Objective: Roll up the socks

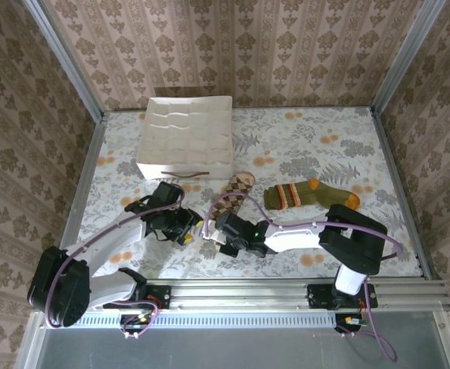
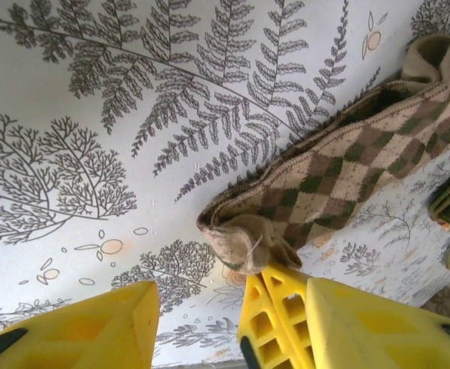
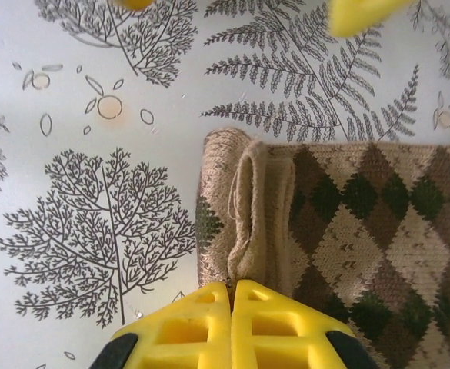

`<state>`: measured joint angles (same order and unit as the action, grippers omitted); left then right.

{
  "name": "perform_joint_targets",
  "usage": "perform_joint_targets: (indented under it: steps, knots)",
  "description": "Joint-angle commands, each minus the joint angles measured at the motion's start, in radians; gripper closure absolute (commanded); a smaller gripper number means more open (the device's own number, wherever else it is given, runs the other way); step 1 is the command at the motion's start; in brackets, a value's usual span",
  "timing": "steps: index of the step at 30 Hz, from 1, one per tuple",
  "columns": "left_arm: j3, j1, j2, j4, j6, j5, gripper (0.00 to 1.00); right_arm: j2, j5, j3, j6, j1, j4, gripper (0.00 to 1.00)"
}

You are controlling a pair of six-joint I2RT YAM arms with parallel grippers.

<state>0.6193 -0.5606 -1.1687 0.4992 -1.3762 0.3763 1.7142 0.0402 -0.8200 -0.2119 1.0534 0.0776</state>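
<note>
Right fingers [image 3: 244, 304] closed against argyle sock [image 3: 348, 223]; left wrist adds olive sock [image 2: 449, 201].

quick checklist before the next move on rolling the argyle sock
1. The right gripper is shut at the folded end of the tan-and-brown argyle fabric sock: ok.
2. Fabric pinched between its fingers: cannot tell.
3. The left gripper is open, holding nothing: ok.
4. Roll under way: one short fold at the end, the rest flat: not ok.
5. The olive green sock with orange toe lies beside the argyle one, not on it: ok.
</note>
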Motion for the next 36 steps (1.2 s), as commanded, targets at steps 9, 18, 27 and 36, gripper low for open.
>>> perform_joint_targets:
  steps: [9, 18, 27, 36]
  knots:
    - [-0.082, -0.086, -0.038, -0.231, -0.149, 0.013, 0.51, 0.067, -0.475, -0.003, 0.219, -0.203, -0.136, 1.00]
    - [-0.082, -0.099, -0.141, -0.365, -0.202, 0.017, 0.51, 0.159, -0.653, -0.068, 0.317, -0.305, -0.179, 1.00]
    - [-0.055, -0.115, -0.188, -0.300, -0.202, 0.007, 0.56, 0.202, -0.677, -0.089, 0.338, -0.324, -0.202, 1.00]
    - [-0.045, -0.121, -0.259, -0.269, -0.221, 0.006, 0.75, 0.199, -0.674, -0.088, 0.331, -0.327, -0.193, 1.00]
